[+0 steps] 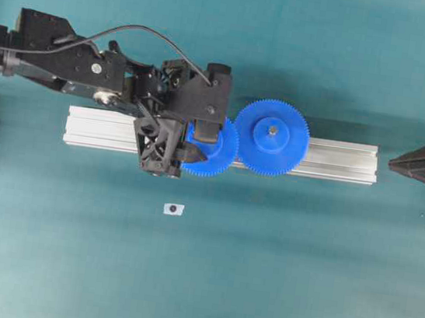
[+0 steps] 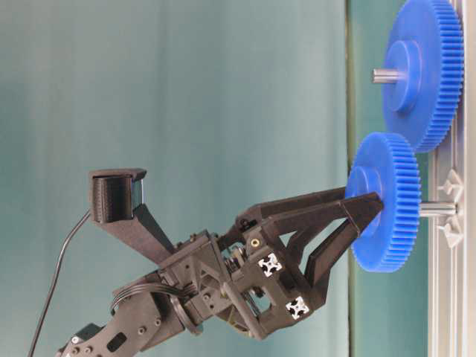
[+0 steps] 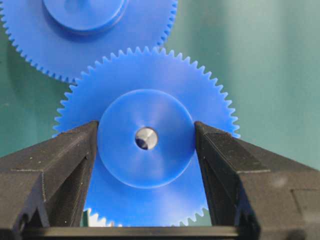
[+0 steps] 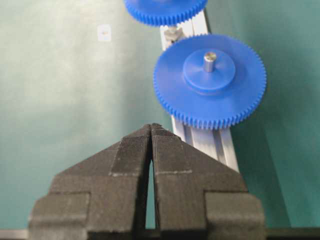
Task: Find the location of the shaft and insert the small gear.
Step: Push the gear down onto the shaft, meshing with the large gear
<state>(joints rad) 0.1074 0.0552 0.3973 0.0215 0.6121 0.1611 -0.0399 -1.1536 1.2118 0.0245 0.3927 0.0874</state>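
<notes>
Blue plastic fills most of the left wrist view: the small gear point(image 3: 145, 145) sits on the shaft point(image 3: 146, 138), whose grey tip shows in the gear's centre hole. The left gripper point(image 3: 145, 137) has its fingers point(image 3: 75, 155) set against either side of the gear's raised hub, holding it. From table level the shaft point(image 2: 439, 210) runs from the gear's back face to the aluminium rail point(image 2: 446, 297), and the small gear point(image 2: 387, 212) stands a little off the rail. Seen from overhead, the small gear point(image 1: 217, 156) is above the rail point(image 1: 338, 160) just left of the larger gear point(image 1: 271, 137), their teeth not yet meshed. A small white tag point(image 1: 174, 209) lies on the green desk point(image 1: 298, 280) below the rail. Just to the right of the rail, the right gripper point(image 4: 151, 131) has its fingers pressed together on nothing.
</notes>
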